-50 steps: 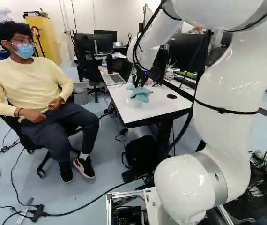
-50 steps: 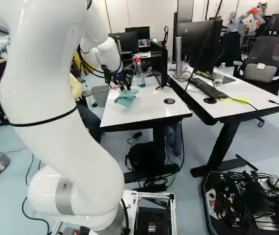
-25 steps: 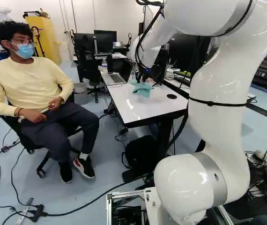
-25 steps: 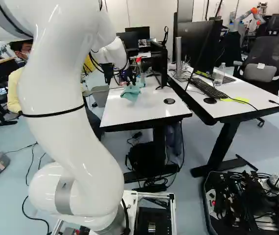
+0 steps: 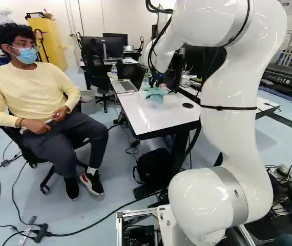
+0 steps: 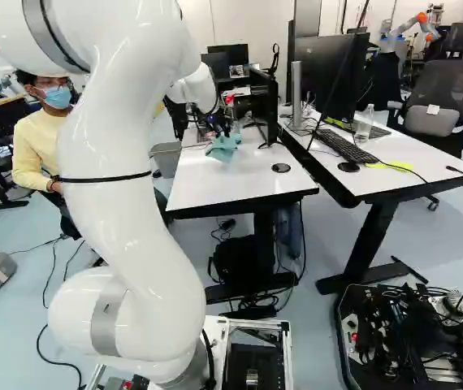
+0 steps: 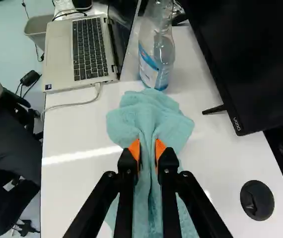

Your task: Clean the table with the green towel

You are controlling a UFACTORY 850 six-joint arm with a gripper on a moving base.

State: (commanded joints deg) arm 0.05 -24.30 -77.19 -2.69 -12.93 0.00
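The green towel point(image 7: 149, 116) hangs from the gripper over the white table point(image 7: 77, 193), all bunched up. The gripper point(image 6: 220, 132) points down at it and pinches a fold of it. The orange pads point(image 7: 135, 149) press on the fold from two sides. Some of the towel pokes out ahead of the pads, and some is under the black fingers. A clear bottle point(image 7: 154, 59) stands just past the towel. I can't tell if they touch. An open laptop point(image 7: 59, 54) sits near the bottle. A big black screen point(image 7: 250, 59) stands on the bottle's other side.
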